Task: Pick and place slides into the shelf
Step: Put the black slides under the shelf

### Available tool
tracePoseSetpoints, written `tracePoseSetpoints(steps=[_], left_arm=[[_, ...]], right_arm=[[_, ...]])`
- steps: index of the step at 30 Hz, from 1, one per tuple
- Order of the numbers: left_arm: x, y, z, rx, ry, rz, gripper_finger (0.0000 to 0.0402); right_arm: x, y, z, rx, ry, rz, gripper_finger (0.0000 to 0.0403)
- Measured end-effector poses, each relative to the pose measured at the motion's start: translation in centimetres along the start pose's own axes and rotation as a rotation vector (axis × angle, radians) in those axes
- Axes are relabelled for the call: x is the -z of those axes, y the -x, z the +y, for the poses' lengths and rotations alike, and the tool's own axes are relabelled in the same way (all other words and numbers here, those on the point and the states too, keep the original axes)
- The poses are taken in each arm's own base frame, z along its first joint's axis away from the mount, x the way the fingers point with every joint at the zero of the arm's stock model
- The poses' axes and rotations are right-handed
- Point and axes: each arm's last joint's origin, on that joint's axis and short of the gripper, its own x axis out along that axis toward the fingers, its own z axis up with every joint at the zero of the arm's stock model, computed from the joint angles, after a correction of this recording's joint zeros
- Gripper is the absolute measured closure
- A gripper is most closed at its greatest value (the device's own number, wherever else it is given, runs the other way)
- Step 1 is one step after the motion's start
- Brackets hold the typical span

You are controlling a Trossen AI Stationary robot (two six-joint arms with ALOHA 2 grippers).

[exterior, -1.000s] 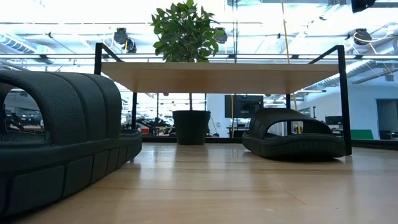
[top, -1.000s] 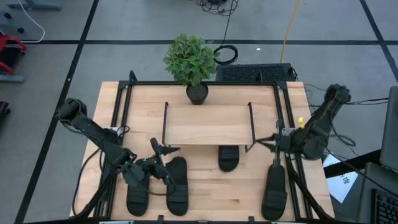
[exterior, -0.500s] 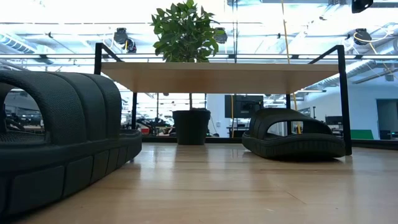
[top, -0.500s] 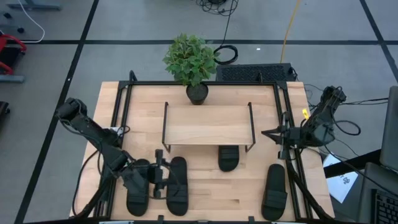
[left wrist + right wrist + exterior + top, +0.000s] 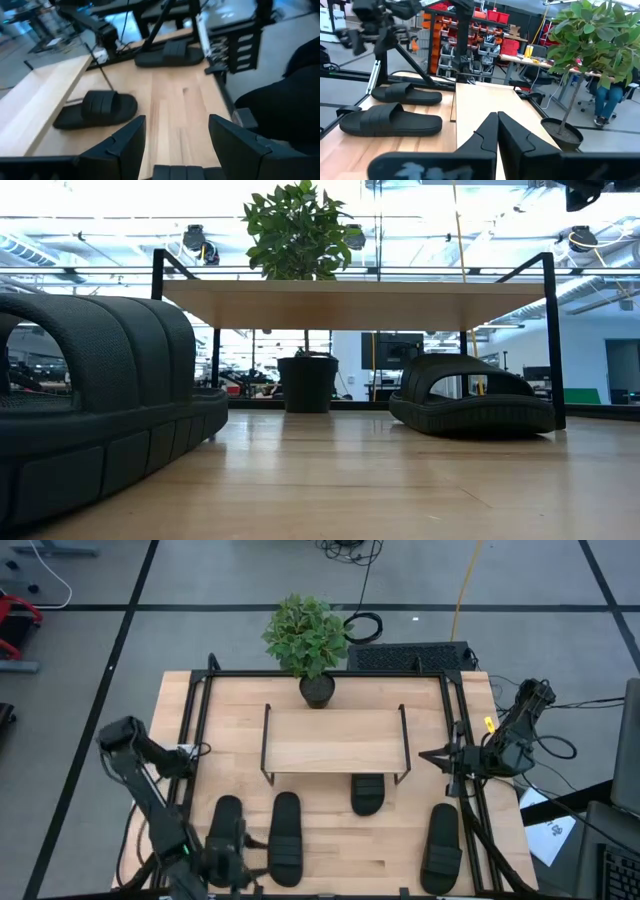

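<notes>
Jaws of the left gripper (image 5: pixel 228 868) stand wide and empty at the surface's (image 5: pixel 330 860) near edge beside two slides (image 5: pixel 285 838), the right gripper's (image 5: pixel 432 754) jaws shut beside the shelf (image 5: pixel 335 740); low view: one slide (image 5: pixel 470 405) under the shelf.

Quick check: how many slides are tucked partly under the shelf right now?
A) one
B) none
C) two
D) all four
A: only one slide has its end under the shelf; the other three lie on open table nearer the front edge.
</notes>
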Motion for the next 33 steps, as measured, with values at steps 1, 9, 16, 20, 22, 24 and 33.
tracePoseSetpoints(steps=[1,9,16,20,22,24,33], left_arm=[[0.0,-0.5,-0.7,-0.02,-0.003,0.016,0.0179],[0.7,-5.2,-4.4,-0.161,-0.08,0.208,0.0179],[3.1,-7.3,-5.4,-0.129,-0.061,0.445,0.0179],[3.2,-7.7,-6.2,-0.11,-0.023,0.465,0.0179],[2.9,-7.6,-6.5,-0.104,0.006,0.461,0.0179],[2.8,-7.5,-6.6,-0.106,0.039,0.455,0.0179],[3.3,-7.5,-5.5,-0.17,-0.007,0.513,0.0179]], right_arm=[[0.0,0.0,0.0,0.0,-0.001,0.0,0.0403],[0.2,0.0,0.0,-0.003,0.049,0.01,0.0403],[0.3,0.0,0.0,-0.005,0.055,0.019,0.0403],[0.4,0.0,0.1,-0.025,0.035,0.022,0.0403],[0.4,0.0,0.2,-0.056,0.034,0.02,0.0403],[0.4,0.0,0.2,-0.073,0.048,0.017,0.0403],[0.1,0.0,0.2,-0.078,0.094,-0.003,0.0403]])
